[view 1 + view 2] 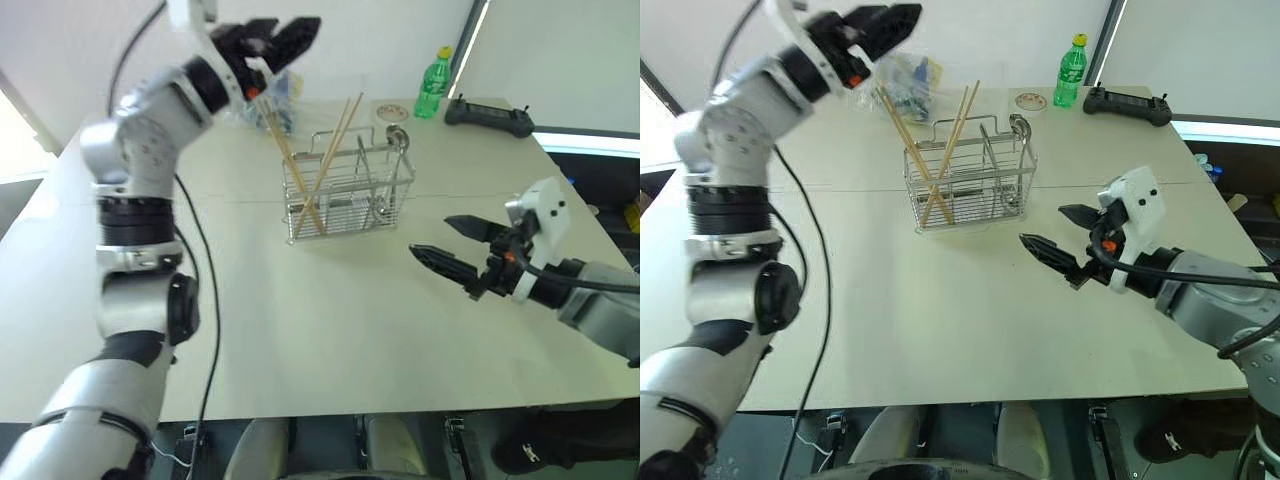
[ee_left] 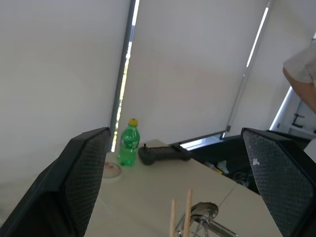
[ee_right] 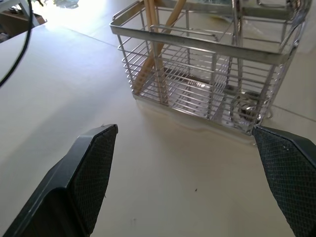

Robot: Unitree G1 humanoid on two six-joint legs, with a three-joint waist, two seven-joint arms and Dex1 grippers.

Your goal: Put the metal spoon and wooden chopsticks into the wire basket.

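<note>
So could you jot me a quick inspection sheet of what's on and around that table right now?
Surface: pale table, bare in the near half.
Job's things: wooden chopsticks stand leaning inside the wire basket; metal spoon stands in the basket's right end.
Clutter: green bottle, black controller, small round dish, clear plastic bag, all at the far edge.
Grippers: left gripper raised above the chopsticks, fingers open, empty; right gripper low, right of the basket, fingers open, empty.
Cables: black cable hangs along the left arm.
Surroundings: white blinds behind the table; a person's elbow at the side.
</note>
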